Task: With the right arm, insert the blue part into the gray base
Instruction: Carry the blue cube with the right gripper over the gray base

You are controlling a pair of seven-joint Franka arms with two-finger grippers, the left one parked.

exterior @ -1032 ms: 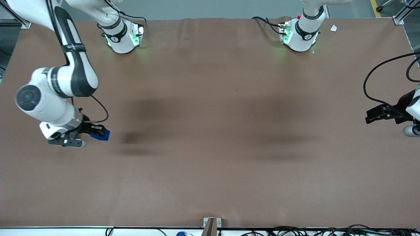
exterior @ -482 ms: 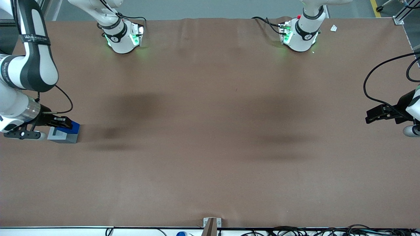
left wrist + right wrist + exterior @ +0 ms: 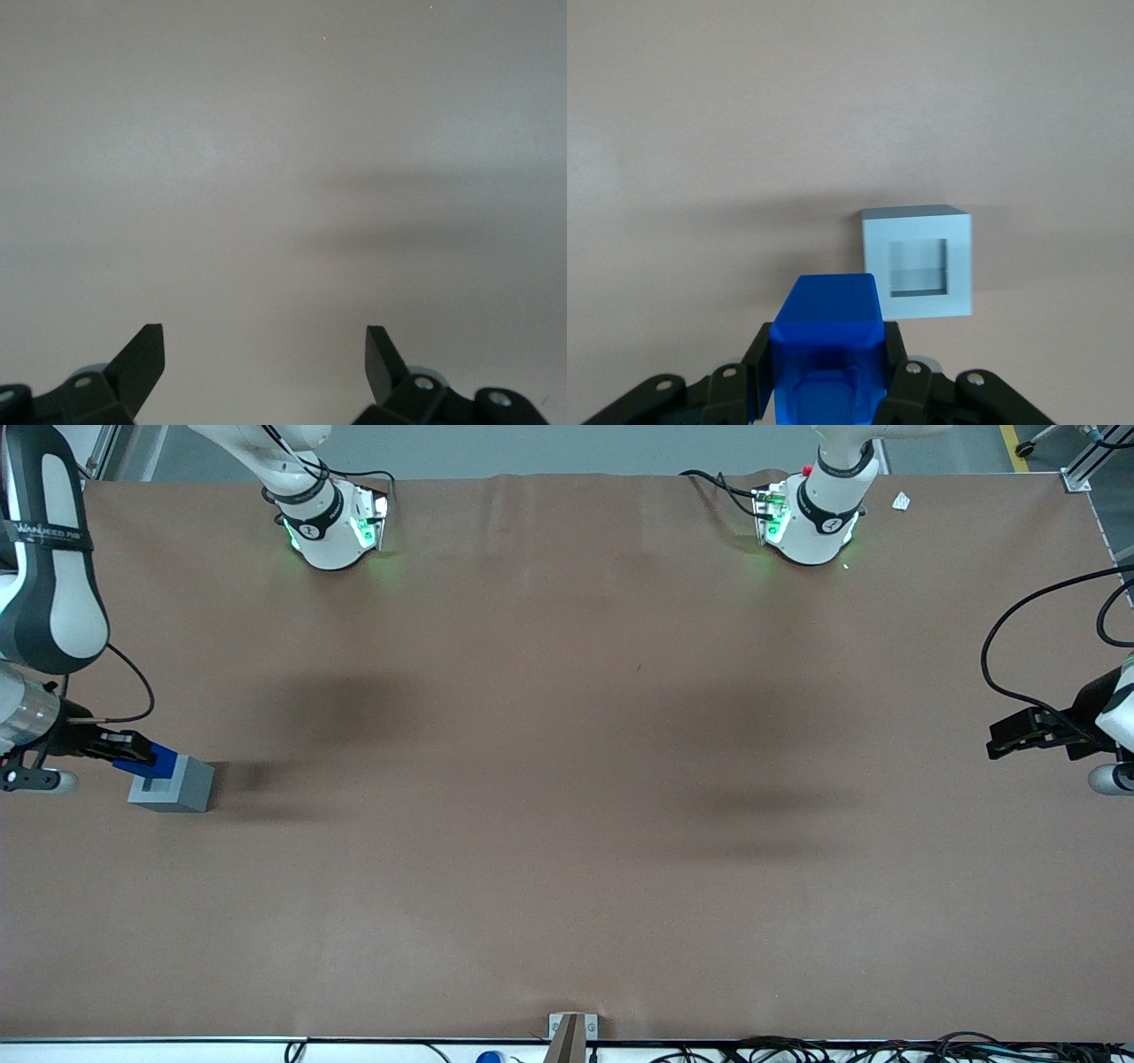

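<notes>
Wide matte brown cloth-covered surface (image 3: 567, 779) fills the view, with faint creases and soft dark shadow patches. Grey floor (image 3: 576, 447) borders its edge farthest from the front camera. Small metal bracket (image 3: 571, 1027) and tangled black cables (image 3: 842, 1050) sit along the nearest edge.

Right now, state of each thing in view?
blue part: held in the gripper, off the table, not yet in the recess.
gray base: upright on the table, square recess empty.
gripper: shut on the blue part, above the table beside the gray base.
</notes>
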